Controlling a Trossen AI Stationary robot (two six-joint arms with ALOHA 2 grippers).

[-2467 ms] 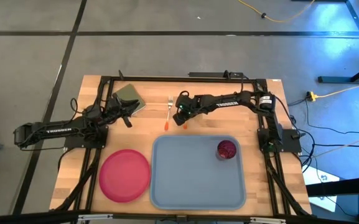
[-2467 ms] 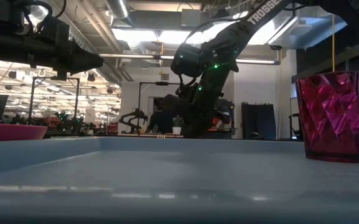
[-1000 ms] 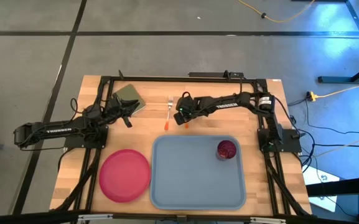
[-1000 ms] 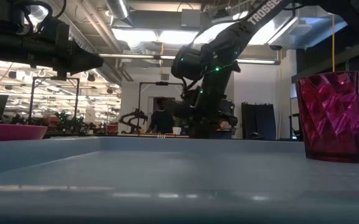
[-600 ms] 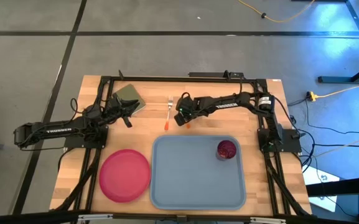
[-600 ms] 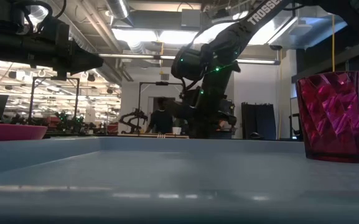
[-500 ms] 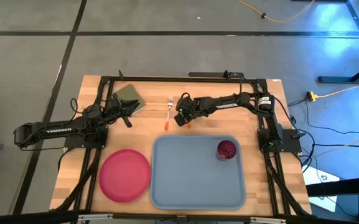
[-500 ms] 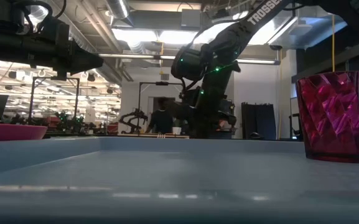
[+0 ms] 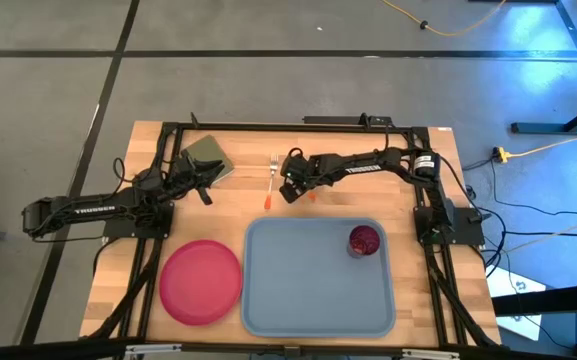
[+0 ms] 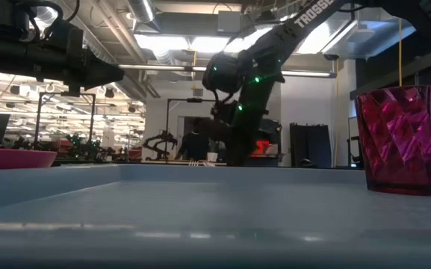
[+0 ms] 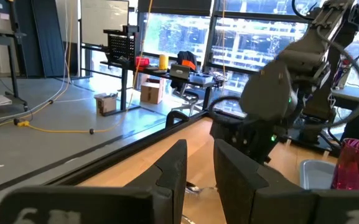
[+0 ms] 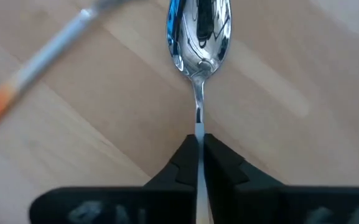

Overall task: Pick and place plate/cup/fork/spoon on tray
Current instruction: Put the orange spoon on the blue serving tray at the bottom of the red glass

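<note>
The spoon (image 12: 198, 31), with a silver oval bowl and an orange handle (image 9: 311, 195), is in my right gripper (image 9: 290, 188), which is shut on it just beyond the tray's far rim. The fork (image 9: 271, 180) lies flat on the wood to the left of it and shows blurred in the right wrist view (image 12: 42, 59). The light-blue tray (image 9: 298, 290) holds the dark-red cup (image 9: 364, 240), upright at its far right. The pink-red plate (image 9: 201, 282) lies left of the tray. My left gripper (image 9: 206, 190) hovers open and empty near the olive pad. My right gripper pinches the spoon's thin silver neck (image 12: 198, 121), just behind the bowl, between its two fingertips (image 12: 182, 155). The fingers come from above, pointing down. The orange handle end (image 10: 264, 147) stands raised behind the gripper. Whether the bowl is clear of the wood I cannot tell.
An olive-green square pad (image 9: 208, 155) lies at the far left of the table. Black frame rails (image 9: 288, 125) run along the table's far edge and sides. Bare wood shows between the fork and my left gripper.
My right gripper has shut on the spoon and turned. The spoon's orange handle end has swung toward the table's right edge and come up. The fork, cup, plate and my left arm have kept still.
</note>
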